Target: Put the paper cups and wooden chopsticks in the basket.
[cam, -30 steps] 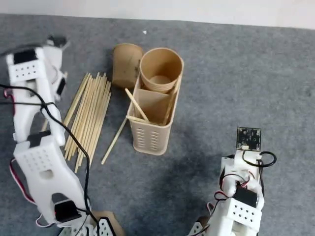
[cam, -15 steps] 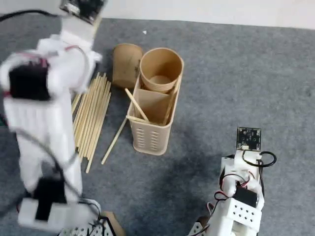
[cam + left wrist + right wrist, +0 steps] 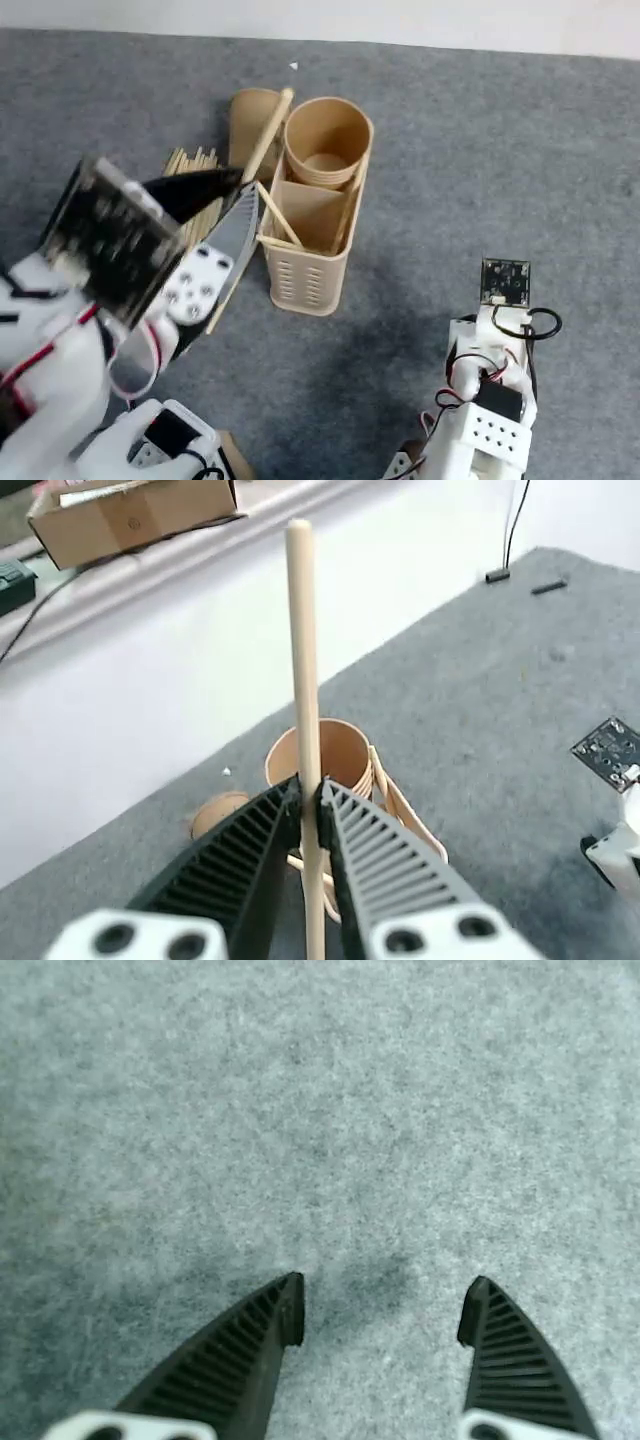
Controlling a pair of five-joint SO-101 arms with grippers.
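High view gives us the layout. The basket (image 3: 300,275) stands upright mid-table with two compartments. The far one holds a paper cup (image 3: 325,150), upright. The near one has a few loose chopsticks (image 3: 280,217) leaning in it. A second cup (image 3: 248,125) lies on its side just beside the basket's far-left corner. The chopstick pile (image 3: 188,160) lies on the grey mat (image 3: 480,150) left of the basket, largely covered by the left arm.

Grip detail comes from the left wrist view. The left gripper (image 3: 310,798) is clenched on a single held chopstick (image 3: 302,630), pinched between both ribbed fingers (image 3: 390,860) with no gap visible. The stick sticks out well past the tips. The basket and both cups sit beyond it. That view also adds a white wall and a cardboard box (image 3: 130,520) on a ledge behind the table.

In the high view the pinch point is visible. There the stick's free end shows just beside the upright cup's rim, over the side-lying cup's edge. The gripper tips are just left of the basket wall.

Right wrist view: the right gripper (image 3: 380,1310) is spread wide and holds nothing, with bare mat between the fingers. We place that arm at the near-right of the table, well apart from the basket.
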